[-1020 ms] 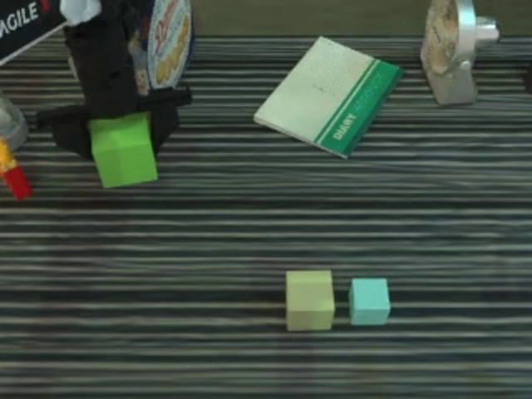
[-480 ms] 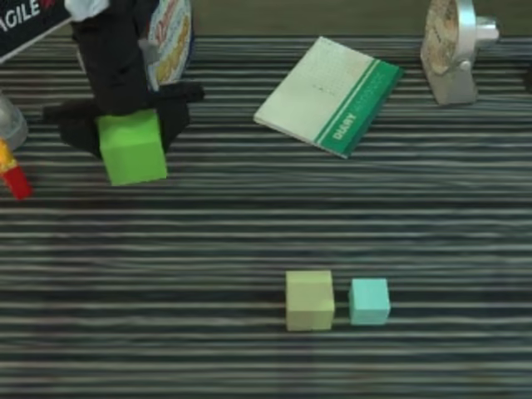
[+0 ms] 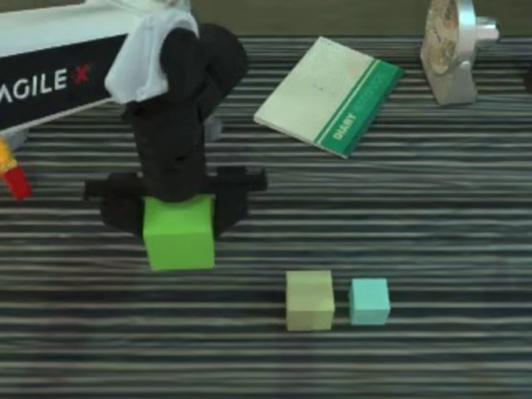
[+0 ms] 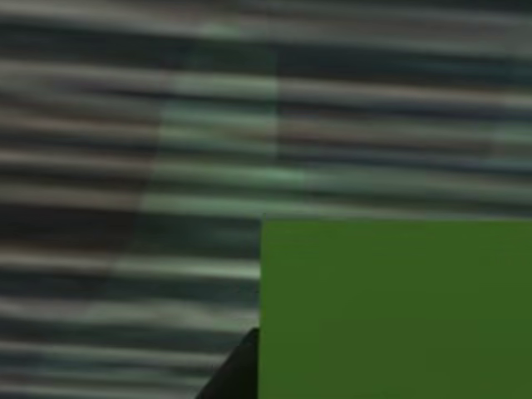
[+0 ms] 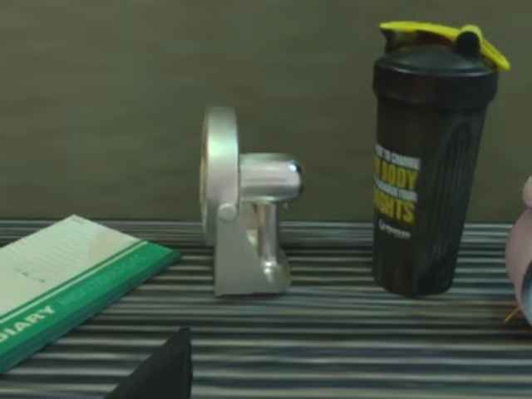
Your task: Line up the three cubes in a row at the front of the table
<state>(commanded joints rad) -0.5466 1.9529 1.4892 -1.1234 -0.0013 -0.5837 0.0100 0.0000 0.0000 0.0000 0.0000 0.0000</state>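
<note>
My left gripper (image 3: pixel 176 209) is shut on the large bright green cube (image 3: pixel 178 234), a black finger on each side of it. The cube sits left of and slightly behind the pale olive-yellow cube (image 3: pixel 309 300). The small light cyan cube (image 3: pixel 369 301) rests just right of the olive one, a narrow gap between them, both near the front of the striped table (image 3: pixel 432 233). In the left wrist view the green cube (image 4: pixel 391 307) fills the lower part, with one dark finger (image 4: pixel 237 374) against its side. My right arm is out of the top view.
A white book with a green spine (image 3: pixel 328 96) lies at the back middle. A silver stand (image 3: pixel 453 50) is at the back right, with a black shaker bottle (image 5: pixel 428 166) beside it. A red and yellow object (image 3: pixel 12 174) sits at the left edge.
My left arm has carried the green cube from the back left forward and to the right, toward the olive cube. The olive and cyan cubes have not moved.
</note>
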